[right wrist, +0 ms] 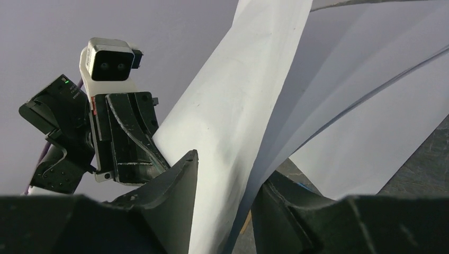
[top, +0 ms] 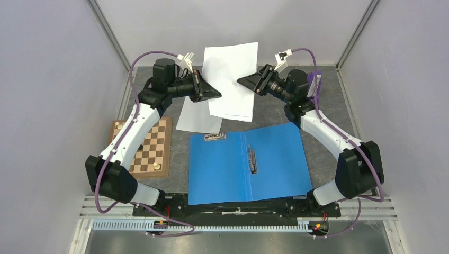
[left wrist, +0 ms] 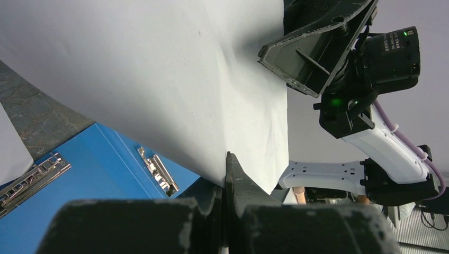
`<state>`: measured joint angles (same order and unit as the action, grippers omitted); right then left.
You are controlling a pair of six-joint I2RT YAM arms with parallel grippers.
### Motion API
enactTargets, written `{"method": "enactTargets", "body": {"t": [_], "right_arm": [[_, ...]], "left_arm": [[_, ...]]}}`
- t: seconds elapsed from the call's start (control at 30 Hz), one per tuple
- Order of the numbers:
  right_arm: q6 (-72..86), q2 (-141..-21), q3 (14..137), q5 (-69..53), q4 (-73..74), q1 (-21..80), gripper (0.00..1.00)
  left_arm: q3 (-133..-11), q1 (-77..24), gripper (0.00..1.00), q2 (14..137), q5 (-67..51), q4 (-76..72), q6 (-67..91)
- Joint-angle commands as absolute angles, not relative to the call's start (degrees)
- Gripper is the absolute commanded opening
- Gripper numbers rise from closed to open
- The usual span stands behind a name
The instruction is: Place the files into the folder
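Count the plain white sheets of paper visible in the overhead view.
2: one white paper sheet held up between both grippers, another white sheet flat on the table beyond the open blue plastic folder. Stacked sheets may hide more.

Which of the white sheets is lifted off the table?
The larger white paper sheet held between the left gripper and right gripper; the other white sheet lies flat beside the open blue plastic folder.

Left fingers' (left wrist: pixel 233 182) grip point on the files (left wrist: pixel 159 79) is hidden; both wrist views crop the sheets' edges.
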<state>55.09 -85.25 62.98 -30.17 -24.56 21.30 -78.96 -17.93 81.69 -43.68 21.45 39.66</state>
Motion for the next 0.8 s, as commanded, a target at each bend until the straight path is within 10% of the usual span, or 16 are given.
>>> {"method": "enactTargets", "body": {"t": [0.0, 0.4, 0.6, 0.77], "right_arm": [[53.4, -83.6, 65.4, -30.8, -24.8, 21.9, 0.41], [51.1, -84.5, 67.1, -31.5, -20.7, 22.1, 0.35], [50.6, -85.3, 69.6, -32.2, -19.1, 22.1, 0.08], [41.9, -84.2, 75.9, -26.2, -6.2, 22.4, 0.0]], "left_arm": [[-78.7, -18.6, 0.03, 79.4, -45.9, 18.1, 37.8], [-77.6, -19.1, 0.03, 78.1, -46.0, 15.3, 38.1], [-78.4, -19.1, 0.04, 79.1, -45.4, 17.4, 37.9], [-77.1, -19.3, 0.3, 78.7, -40.4, 20.3, 38.5]]}}
